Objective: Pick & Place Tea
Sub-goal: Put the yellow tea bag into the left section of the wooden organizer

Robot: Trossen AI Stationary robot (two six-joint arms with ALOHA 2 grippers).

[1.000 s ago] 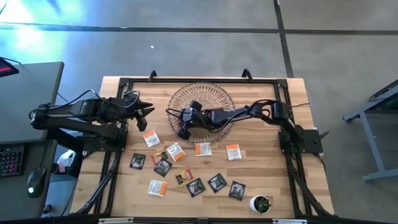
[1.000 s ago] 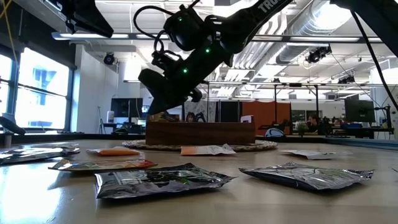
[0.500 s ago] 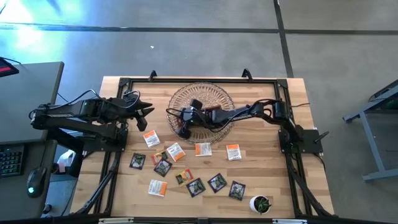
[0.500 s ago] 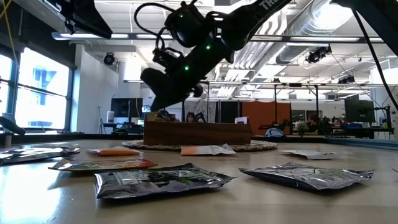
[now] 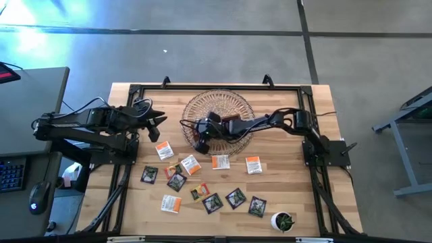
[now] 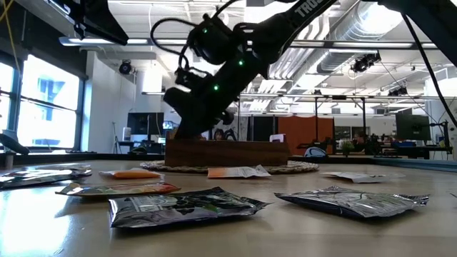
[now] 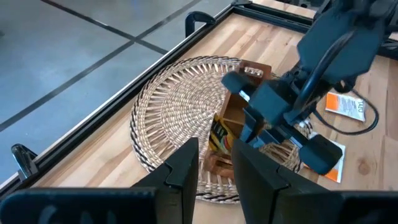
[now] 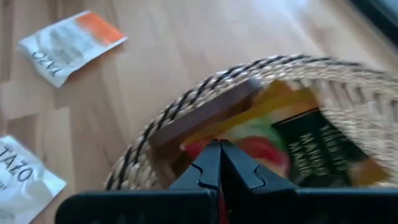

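Note:
My right gripper (image 5: 200, 141) reaches from the table's right over the brown wooden tray (image 5: 228, 125), which lies on a round wicker mat (image 5: 219, 101). It is shut on a yellow-red tea sachet (image 8: 261, 134) at the tray's left end; that sachet (image 7: 217, 134) also shows in the left wrist view. Several more sachets, white-and-orange (image 5: 164, 150) and black (image 5: 212, 202), lie flat on the table nearer the front. My left gripper (image 7: 214, 171) waits open at the table's left side (image 5: 158, 120). My right gripper pinches the yellow-red sachet by its upper edge (image 8: 219, 142) between the two fingertips. The fingers come slanting down from above and from the table's right. The sachet hangs below them with its lower part inside the tray's left end compartment (image 8: 211, 112).
A small green plant in a white pot (image 5: 283, 221) stands at the table's near right corner. A black frame (image 5: 216, 86) runs round the table top. In the low view black sachets (image 6: 186, 205) lie close in front. Bare wood lies right of the mat (image 5: 283, 145).
My right gripper has come down a little toward the tray, still shut on the sachet. The sachet has sunk behind the tray's wall. The tray itself has slid a few pixels.

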